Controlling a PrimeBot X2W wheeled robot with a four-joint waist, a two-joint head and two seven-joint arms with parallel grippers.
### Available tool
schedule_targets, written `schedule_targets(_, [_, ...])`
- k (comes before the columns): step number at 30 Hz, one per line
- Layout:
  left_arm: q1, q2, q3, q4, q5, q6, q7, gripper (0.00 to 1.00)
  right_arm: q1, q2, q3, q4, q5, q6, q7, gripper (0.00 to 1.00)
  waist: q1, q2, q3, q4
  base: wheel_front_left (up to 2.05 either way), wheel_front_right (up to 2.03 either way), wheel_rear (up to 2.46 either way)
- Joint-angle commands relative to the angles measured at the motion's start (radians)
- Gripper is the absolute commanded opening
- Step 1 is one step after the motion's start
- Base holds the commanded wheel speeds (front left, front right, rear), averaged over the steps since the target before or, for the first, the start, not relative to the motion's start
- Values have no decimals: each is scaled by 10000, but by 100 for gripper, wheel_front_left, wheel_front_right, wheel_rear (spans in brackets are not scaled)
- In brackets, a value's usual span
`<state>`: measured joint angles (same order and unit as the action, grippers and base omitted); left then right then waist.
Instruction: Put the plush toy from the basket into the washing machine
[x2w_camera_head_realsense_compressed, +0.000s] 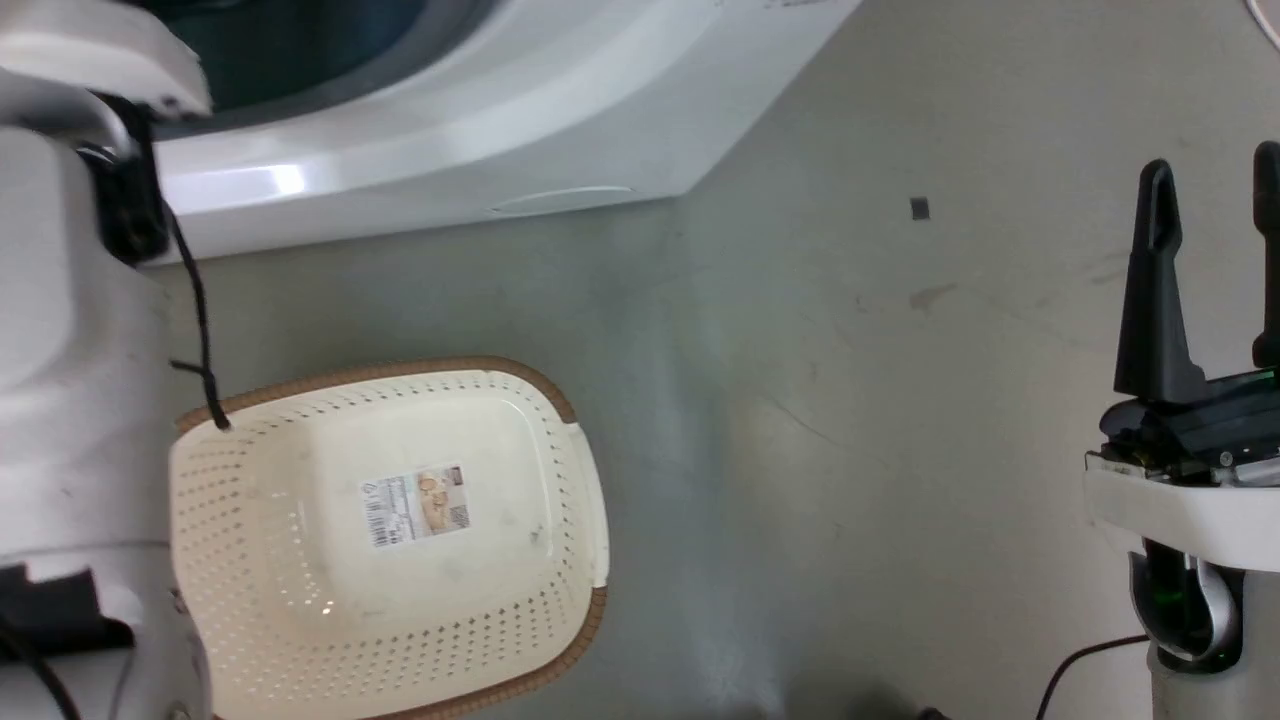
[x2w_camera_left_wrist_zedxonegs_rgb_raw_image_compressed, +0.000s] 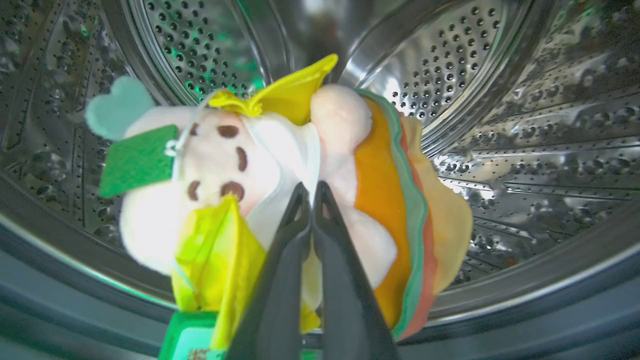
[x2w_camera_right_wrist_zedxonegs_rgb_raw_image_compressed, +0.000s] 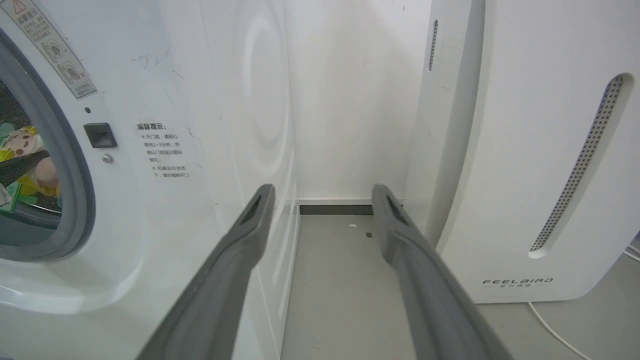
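**Plush toy in my left grip, inside the drum**

The plush toy hangs inside the steel drum, pinched by my left gripper; my two dark fingers meet almost tip to tip on the white cloth between the pink animal and its hamburger cushion; the yellow hat points up my left wrist view, and the green tag lies against the animal's head at the left; I cannot tell whether the toy touches the drum wall behind it. In my right wrist view the toy's face shows at the left edge through the round opening with its grey gasket, a dark finger across it.

The washing machine runs along the top of the head view; my pale left forearm reaches up toward its opening. The basket stands on the grey floor near the machine's front, its label sticker bare on the inner bottom; a black cable from my arm crosses its rim at the left corner.

My right gripper stands at the right edge, well apart from the basket, fingers spread wide and holding nothing; it points into the gap between the machine's side and a white appliance lettered FEELBIRD.
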<state>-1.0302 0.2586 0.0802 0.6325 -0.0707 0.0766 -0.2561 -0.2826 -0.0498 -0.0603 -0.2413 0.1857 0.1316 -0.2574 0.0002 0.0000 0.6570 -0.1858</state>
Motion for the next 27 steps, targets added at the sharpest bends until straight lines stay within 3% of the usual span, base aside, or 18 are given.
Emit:
schedule_targets(1, [-335, 128, 64, 110, 35, 33, -57, 0, -213, -4, 6, -70, 65, -9, -44, 100, -2, 0, 268, -253, 0, 0, 0])
schedule_targets(12, [-1921, 873, 416, 1159, -62, -120, -57, 0, -361, -4, 55, -72, 197, -9, -44, 100, -2, 0, 725, -621, 0, 0, 0])
schedule_targets(13, [-1986, 907, 408, 1304, -39, -107, -57, 60, -360, -4, 55, -65, 192, -9, -44, 100, -2, 0, 733, -627, 0, 0, 0])
schedule_targets(14, [-2046, 946, 376, 1343, 18, -83, -57, 100, -362, -4, 57, -61, 188, -9, -44, 100, -2, 0, 745, -630, 0, 0, 0])
schedule_targets(27, [-1219, 455, 225, 1460, -33, -353, -57, 100, -265, -4, 74, 64, -35, -9, -44, 100, -2, 0, -53, -266, 0, 0, 0])
